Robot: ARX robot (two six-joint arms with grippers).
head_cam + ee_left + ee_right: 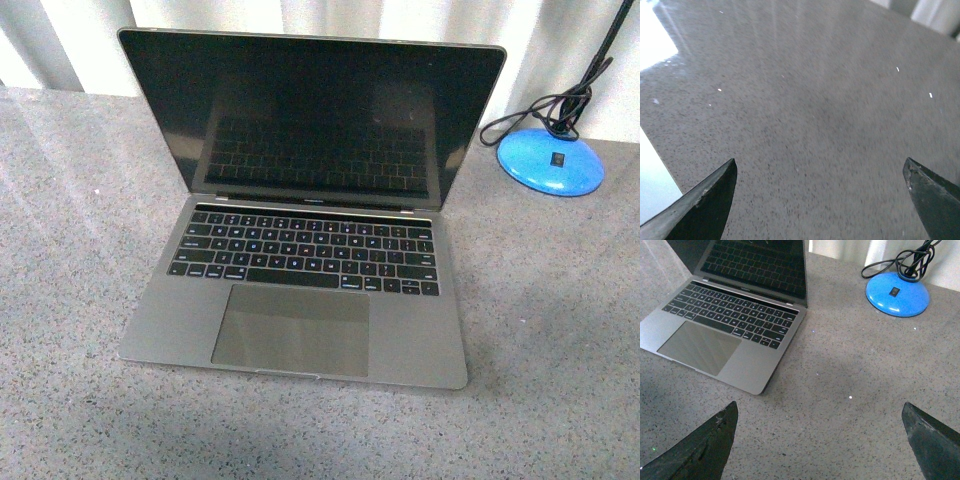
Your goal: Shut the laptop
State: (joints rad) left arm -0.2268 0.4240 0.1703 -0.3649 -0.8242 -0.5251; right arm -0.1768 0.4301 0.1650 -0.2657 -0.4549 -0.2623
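Note:
The laptop (300, 210) is open on the grey speckled table (80, 260), its black screen upright and facing me, keyboard and trackpad toward the front edge. Neither arm shows in the front view. The right wrist view has the laptop (725, 320) ahead of my right gripper (820, 412), which is open over bare table with a gap to the laptop's near corner. My left gripper (820, 167) is open too, over empty tabletop, with no laptop in its view.
A blue round lamp base (551, 160) with a black coiled cable (540, 110) stands on the table behind and right of the laptop, also seen as the blue base (897, 294). White curtains (330, 15) hang behind the table.

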